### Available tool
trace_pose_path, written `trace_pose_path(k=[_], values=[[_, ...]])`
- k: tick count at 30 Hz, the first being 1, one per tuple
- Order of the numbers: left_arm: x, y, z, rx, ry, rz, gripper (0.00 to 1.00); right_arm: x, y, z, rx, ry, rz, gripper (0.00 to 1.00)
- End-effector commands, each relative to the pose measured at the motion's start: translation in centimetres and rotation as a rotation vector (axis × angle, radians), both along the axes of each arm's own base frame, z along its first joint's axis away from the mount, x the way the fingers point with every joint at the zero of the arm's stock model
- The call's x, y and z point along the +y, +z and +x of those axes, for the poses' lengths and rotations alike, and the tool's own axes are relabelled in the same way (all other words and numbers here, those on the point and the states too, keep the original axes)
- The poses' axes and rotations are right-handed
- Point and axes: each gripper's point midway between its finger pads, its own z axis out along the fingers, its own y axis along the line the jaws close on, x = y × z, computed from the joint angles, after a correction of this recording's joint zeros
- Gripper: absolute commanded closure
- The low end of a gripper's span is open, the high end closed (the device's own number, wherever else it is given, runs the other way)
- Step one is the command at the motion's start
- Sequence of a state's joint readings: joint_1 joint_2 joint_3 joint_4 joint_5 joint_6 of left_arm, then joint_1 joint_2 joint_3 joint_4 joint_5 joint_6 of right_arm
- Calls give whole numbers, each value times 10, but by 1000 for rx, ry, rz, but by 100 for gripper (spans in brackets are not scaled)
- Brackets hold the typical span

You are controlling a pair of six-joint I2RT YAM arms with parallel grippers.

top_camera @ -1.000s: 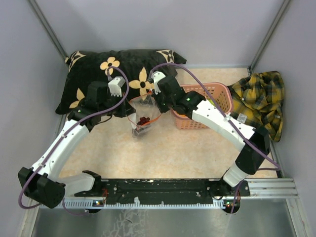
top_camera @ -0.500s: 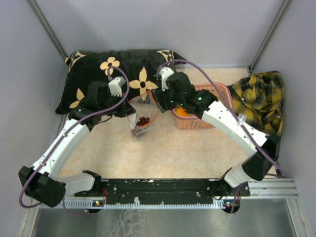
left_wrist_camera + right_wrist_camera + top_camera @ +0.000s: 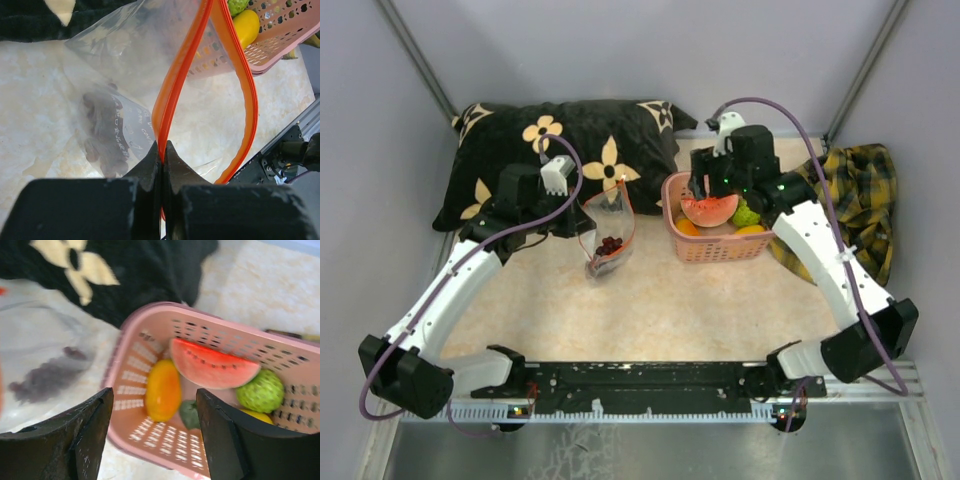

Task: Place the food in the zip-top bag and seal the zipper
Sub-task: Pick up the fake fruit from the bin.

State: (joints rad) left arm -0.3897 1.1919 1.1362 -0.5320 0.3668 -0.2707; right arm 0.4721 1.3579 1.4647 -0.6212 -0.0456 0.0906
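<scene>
The left arm reaches forward from its base and bends inward. Its claw (image 3: 161, 150) is clenched on one side of the zipper (image 3: 175, 85), holding up the zip-top bag (image 3: 608, 235) in front of the black flowered pillow (image 3: 520, 160). The two red-orange strips meet at the pinch and spread apart beyond it, so the bag's mouth gapes in a loop. The dark purple grape bunch (image 3: 610, 244) lies low inside the clear bag, and nothing else can be made out in it.

The right arm arches up from the right side of the tabletop (image 3: 650, 300) and angles back toward the middle. Its wrist is poised over the pink basket (image 3: 720, 252). The right claw (image 3: 154, 395) is released, its fingers spread wide with nothing between them, pointing down over the basket's left half.

The basket stands just right of the bag, beside a yellow plaid cloth (image 3: 850, 200). It holds the watermelon slice (image 3: 212, 367), the bumpy green fruit (image 3: 263, 391) at that slice's right end, an orange piece (image 3: 162, 390) along the left wall and a yellow piece (image 3: 257, 415) under the green fruit.
</scene>
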Motion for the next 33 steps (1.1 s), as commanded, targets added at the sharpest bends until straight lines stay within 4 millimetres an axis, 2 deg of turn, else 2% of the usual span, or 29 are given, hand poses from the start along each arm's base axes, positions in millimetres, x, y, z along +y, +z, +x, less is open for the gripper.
trace_pose_path(k=[1,7,9,11,15,19,21,27,33], values=[[-1,2,1,-9,-18,-5,100,-39,-22,23,47,-123,-34,32],[-1,1,1,-5,-21,-8,100,-80,-81,37,195,-273,-202,30],[-1,1,1,-5,-23,-9,100,-87,-97,39,238,-279,-239,30],[-1,0,1,-3,-23,-8,100,-80,-110,37,271,-217,-237,30],[-1,0,1,-1,-23,-10,100,-45,-126,33,318,-47,-137,29],[0,0,1,-1,-20,-8,100,-39,-142,33,354,-4,-136,29],[1,-1,1,-1,-18,-7,100,-34,-157,30,402,36,-136,30],[1,0,2,1,-18,-10,100,-19,-173,20,446,129,-84,32],[0,0,1,4,-22,-15,100,-16,-193,14,484,153,-78,32]])
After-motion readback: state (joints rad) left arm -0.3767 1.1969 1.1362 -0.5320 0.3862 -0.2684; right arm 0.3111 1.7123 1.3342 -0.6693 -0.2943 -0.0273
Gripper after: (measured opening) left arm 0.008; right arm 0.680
